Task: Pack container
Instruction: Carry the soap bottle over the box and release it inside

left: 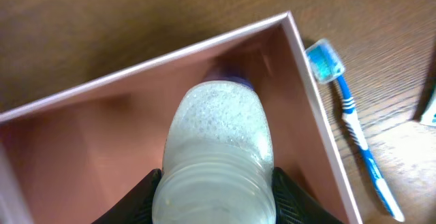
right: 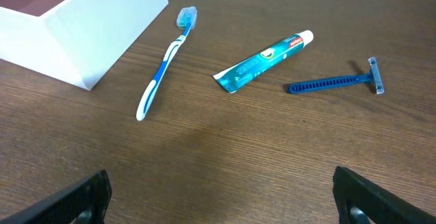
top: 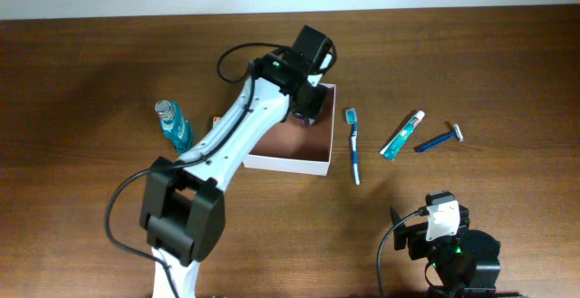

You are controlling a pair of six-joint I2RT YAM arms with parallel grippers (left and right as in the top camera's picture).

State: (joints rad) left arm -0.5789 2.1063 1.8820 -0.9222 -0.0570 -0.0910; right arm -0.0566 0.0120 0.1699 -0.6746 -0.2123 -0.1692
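The container [top: 292, 149] is a square white box with a pinkish-brown inside, at mid-table. My left gripper [top: 308, 106] reaches into its far right corner and is shut on a clear, pale bottle [left: 218, 139] with a purple cap, pointing cap-down inside the container [left: 136, 71]. My right gripper [right: 225, 207] is open and empty, low over bare table at the front right [top: 435, 221]. The container's white wall [right: 88, 33] shows at the upper left of the right wrist view.
A blue-and-white toothbrush [top: 352, 144] [left: 349, 112] [right: 163, 67] lies just right of the container. A teal toothpaste tube [top: 401, 135] [right: 262, 62] and a blue razor [top: 441, 139] [right: 334, 82] lie further right. A blue bottle [top: 172, 124] stands left of the container.
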